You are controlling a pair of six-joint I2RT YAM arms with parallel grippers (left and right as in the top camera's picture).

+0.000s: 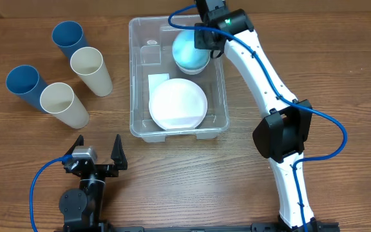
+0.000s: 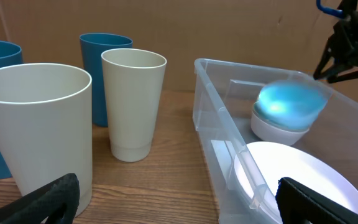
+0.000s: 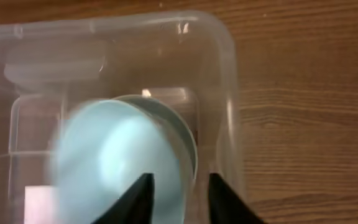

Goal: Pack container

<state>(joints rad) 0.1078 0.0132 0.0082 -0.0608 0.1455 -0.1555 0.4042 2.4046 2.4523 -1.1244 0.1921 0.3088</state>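
Note:
The clear plastic container (image 1: 134, 77) stands mid-table. In it a white plate (image 1: 178, 104) lies at the front. A light blue bowl (image 1: 189, 50), blurred, sits on a white bowl (image 2: 278, 129) at the back right. My right gripper (image 1: 208, 40) hangs just above the blue bowl's right rim and is open. In the right wrist view its fingers (image 3: 179, 186) straddle the rim of the blue bowl (image 3: 114, 162) without touching it. My left gripper (image 1: 98, 151) is open and empty, well above the table in front of the container's left corner.
Four upright cups stand left of the container: two blue (image 1: 68, 37) (image 1: 24, 84) and two cream (image 1: 90, 67) (image 1: 63, 103). The nearest cream cup (image 2: 42, 124) is close to my left gripper's left finger. A white label (image 1: 158, 82) lies on the container's base.

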